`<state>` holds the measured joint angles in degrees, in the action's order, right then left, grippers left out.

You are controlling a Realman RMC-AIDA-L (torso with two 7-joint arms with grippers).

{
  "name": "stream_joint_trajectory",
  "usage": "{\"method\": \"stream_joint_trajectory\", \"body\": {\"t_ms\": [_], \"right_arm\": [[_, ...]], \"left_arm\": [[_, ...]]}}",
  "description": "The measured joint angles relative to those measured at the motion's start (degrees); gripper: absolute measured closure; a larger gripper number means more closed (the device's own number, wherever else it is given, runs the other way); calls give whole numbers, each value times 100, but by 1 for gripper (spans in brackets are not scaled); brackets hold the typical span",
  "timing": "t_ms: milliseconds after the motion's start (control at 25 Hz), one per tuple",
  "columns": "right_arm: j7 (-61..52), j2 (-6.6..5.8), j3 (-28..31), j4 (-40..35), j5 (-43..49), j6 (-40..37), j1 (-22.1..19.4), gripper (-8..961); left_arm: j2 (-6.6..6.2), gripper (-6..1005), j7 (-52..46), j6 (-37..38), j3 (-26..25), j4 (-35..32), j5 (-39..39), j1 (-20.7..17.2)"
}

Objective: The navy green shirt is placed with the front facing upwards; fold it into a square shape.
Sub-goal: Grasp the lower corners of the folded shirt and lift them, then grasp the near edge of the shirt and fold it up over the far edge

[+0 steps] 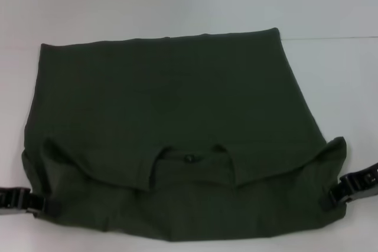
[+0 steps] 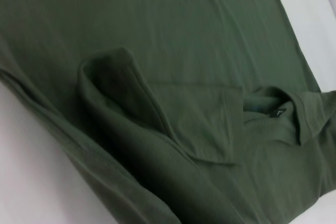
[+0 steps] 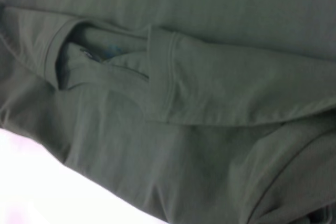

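Gripping the navy green shirt [image 1: 171, 104] at its near corners, my left gripper [image 1: 35, 202] and right gripper [image 1: 338, 193] pinch cloth, ready to fold it squarer

A white table [image 1: 331, 87] carries a single thing, the navy green shirt [image 1: 171, 116], which lies flat on it and covers its middle from about 9 o'clock across to 3 o'clock. The shirt's near part is folded over itself toward 6 o'clock, with the neck opening [image 1: 190, 159] showing there
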<state>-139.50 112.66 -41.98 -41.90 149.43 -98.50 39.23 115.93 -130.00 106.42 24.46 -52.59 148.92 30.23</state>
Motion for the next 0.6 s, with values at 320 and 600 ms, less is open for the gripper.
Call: {"method": "stream_joint_trajectory", "body": {"t_ms": [320,600], "right_arm": [[72,-13,24,15,6,-92,-74,882],[279,-75,609,15,-185,-20,-72,879]], "left_arm": [[-27,971,4,224,-104,-58,114,-1],[-135,971,189,164,-588,-14,29,133]]}}
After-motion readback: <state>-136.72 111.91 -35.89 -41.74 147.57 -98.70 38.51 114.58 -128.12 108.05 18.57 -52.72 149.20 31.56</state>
